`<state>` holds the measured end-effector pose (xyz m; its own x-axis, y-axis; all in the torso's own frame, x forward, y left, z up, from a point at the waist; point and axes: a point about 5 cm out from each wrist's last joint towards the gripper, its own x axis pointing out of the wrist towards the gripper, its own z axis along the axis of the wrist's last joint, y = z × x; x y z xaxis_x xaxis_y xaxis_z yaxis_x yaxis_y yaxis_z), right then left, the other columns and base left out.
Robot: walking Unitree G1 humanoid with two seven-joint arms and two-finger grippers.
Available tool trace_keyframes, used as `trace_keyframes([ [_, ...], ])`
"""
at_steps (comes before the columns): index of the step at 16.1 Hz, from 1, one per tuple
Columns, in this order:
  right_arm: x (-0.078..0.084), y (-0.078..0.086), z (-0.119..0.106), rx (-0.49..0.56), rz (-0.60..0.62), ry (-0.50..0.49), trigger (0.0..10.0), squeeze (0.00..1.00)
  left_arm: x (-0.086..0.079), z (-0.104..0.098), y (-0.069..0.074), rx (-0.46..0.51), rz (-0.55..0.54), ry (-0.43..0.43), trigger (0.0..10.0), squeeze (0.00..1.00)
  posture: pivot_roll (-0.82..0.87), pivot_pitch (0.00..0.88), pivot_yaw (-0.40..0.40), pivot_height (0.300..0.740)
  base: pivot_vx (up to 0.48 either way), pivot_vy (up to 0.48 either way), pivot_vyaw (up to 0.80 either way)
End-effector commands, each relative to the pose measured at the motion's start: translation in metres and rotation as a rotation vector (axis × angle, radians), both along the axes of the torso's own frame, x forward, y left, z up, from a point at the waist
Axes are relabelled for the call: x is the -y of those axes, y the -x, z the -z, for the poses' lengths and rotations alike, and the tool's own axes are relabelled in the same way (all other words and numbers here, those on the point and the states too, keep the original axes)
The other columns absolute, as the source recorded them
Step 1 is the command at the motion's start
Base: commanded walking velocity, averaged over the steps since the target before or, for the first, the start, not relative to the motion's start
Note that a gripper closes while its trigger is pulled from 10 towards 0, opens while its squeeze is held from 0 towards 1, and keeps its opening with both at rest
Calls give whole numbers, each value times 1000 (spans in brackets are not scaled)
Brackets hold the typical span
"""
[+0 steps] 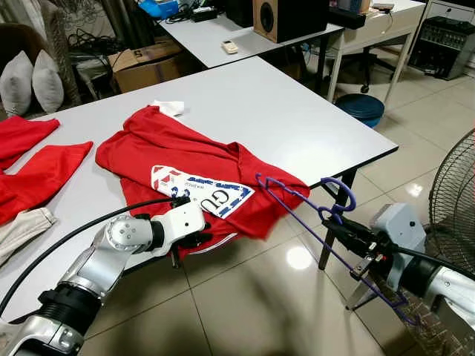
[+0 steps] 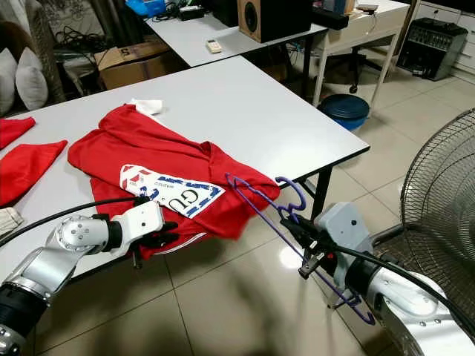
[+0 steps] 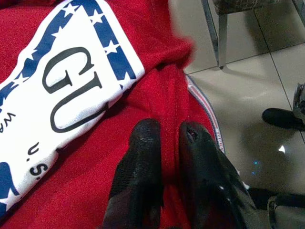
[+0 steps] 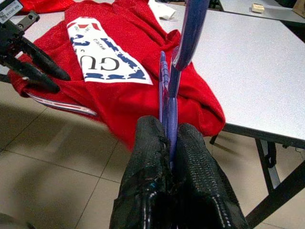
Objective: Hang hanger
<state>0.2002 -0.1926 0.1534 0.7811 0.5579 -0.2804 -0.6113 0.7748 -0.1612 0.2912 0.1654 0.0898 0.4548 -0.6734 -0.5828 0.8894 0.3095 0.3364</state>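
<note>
At the lower left of the frame, your left end effector (image 1: pixel 194 239) was clenched on a fold of the red T-shirt (image 1: pixel 185 159), near its striped hem where the cloth hung over the front edge of the white tabletop (image 1: pixel 282 111). The shirt lay crumpled on the tabletop, its white GU print (image 1: pixel 200 193) facing up. At the lower right, your right end effector (image 4: pixel 170 143) pinched the purple hanger (image 1: pixel 297 204) by its wire just below the hook, holding it tilted beyond the tabletop's corner, its far tip next to the shirt's overhanging edge. More red cloth (image 1: pixel 33 159) lay at far left.
</note>
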Motion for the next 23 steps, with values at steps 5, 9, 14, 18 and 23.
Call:
trace_keyframes([
  [5,-2,1,-4,20,-10,15,10000,0,-3,-2,-9,35,-20,-24,0,0,-267,0,145,740,0,0,0],
  [9,-1,6,-7,15,-37,-13,10000,0,-7,-12,-15,57,-45,29,0,0,-274,0,153,740,0,0,0],
  [14,-4,28,-12,-52,-172,-90,10000,0,-7,-66,-38,182,-80,172,0,0,-278,0,157,740,0,0,0],
  [18,-8,35,-8,-103,-208,-120,10000,0,-4,-76,-39,191,-69,191,0,0,-278,0,156,740,0,0,0],
  [23,-16,4,6,-91,-177,-149,10000,0,1,-84,-33,183,-48,208,0,0,-259,0,139,740,0,0,0],
])
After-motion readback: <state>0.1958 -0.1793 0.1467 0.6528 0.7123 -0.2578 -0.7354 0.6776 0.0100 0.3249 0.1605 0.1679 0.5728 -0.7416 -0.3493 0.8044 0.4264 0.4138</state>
